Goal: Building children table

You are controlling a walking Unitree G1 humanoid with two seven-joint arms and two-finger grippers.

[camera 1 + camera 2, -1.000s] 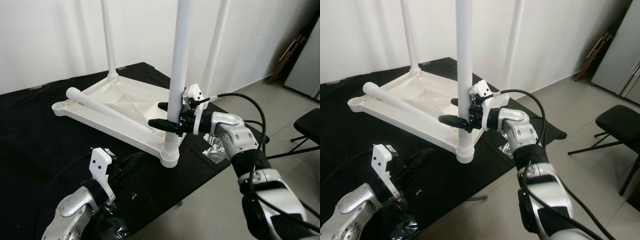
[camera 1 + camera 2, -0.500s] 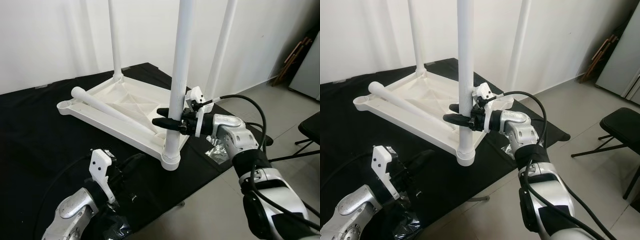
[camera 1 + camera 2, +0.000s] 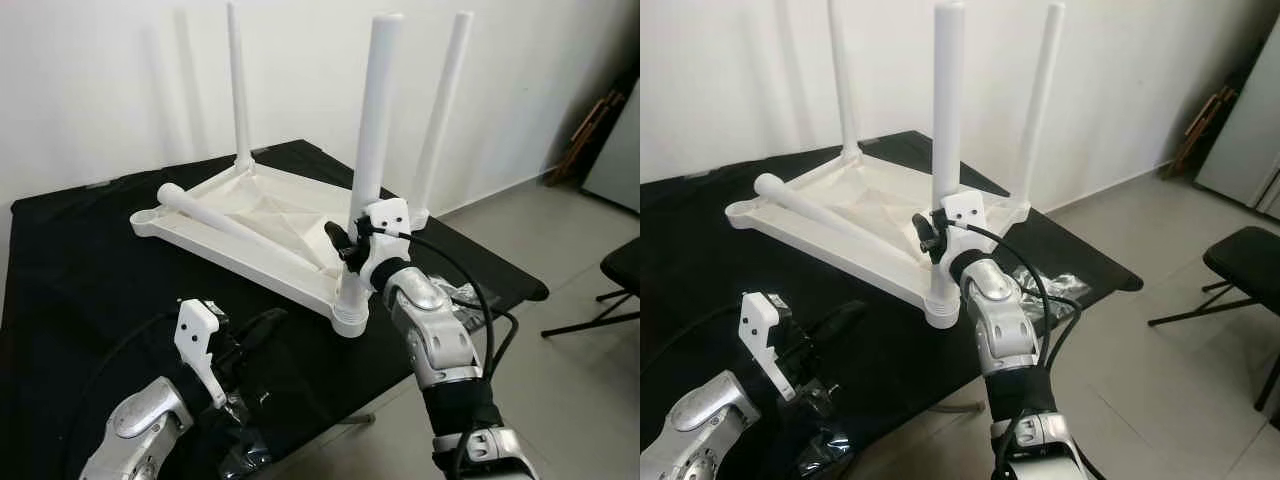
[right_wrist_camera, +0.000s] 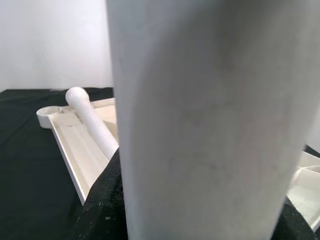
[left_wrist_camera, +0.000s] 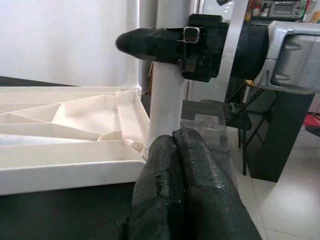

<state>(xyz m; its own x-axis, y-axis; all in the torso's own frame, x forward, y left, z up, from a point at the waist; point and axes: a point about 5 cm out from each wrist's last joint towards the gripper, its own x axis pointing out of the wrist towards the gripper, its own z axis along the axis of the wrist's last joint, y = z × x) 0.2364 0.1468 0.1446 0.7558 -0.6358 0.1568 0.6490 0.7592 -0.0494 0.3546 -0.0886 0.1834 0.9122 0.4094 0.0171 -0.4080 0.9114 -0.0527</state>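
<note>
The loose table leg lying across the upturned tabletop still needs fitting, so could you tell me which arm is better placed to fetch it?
Probably the left: the left gripper is shut and free, while the right gripper clamps the near upright leg.

Upright legs (image 3: 372, 150) crowd the upturned tabletop's (image 3: 255, 215) rim; black cloth (image 3: 75, 270) beside lies open.

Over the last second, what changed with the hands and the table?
The right hand stayed clamped on the near leg while its arm swung round from the leg's right to the robot's side. The camera also shifted. Unchanged: tabletop upside down on the black cloth, loose leg lying across it, left hand shut and idle.
</note>
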